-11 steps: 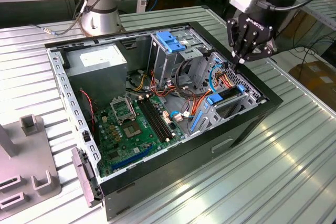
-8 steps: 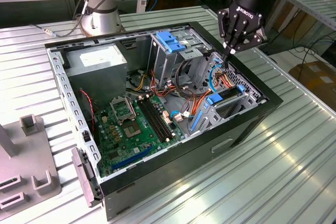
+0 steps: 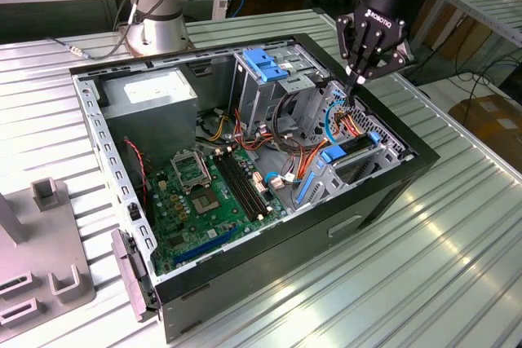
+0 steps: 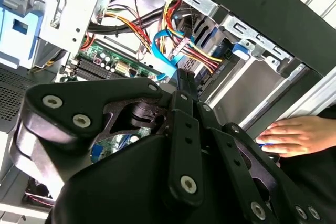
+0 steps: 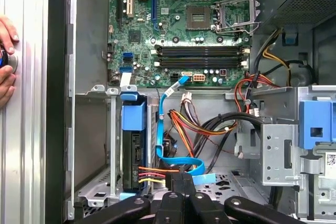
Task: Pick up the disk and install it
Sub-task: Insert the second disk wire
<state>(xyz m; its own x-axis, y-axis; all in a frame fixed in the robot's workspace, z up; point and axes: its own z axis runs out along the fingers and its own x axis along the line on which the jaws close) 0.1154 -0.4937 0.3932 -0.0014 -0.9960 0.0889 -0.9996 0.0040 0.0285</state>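
Black gripper [image 3: 356, 89] is seen upper right of the exterior view, above the far corner of the open case [image 3: 367, 201]. Its fingers are pressed together w/ nothing between them, tips down among the coloured wires [image 3: 347, 116] and the blue cable [image 5: 173, 156]. In both wrist views the closed fingers [image 5: 181, 182] meet at a point over the case floor. The disk [image 3: 351, 152] is seated on edge in the cage [image 3: 359, 170] at centre right of the exterior view, blue carrier [image 5: 133, 115] showing; in the first wrist view it stands lower left, wires plugged in. A hand [image 4: 294, 136] rests at right edge of the second wrist view, outside the case. Green board [image 3: 208, 201] lies centre-left.
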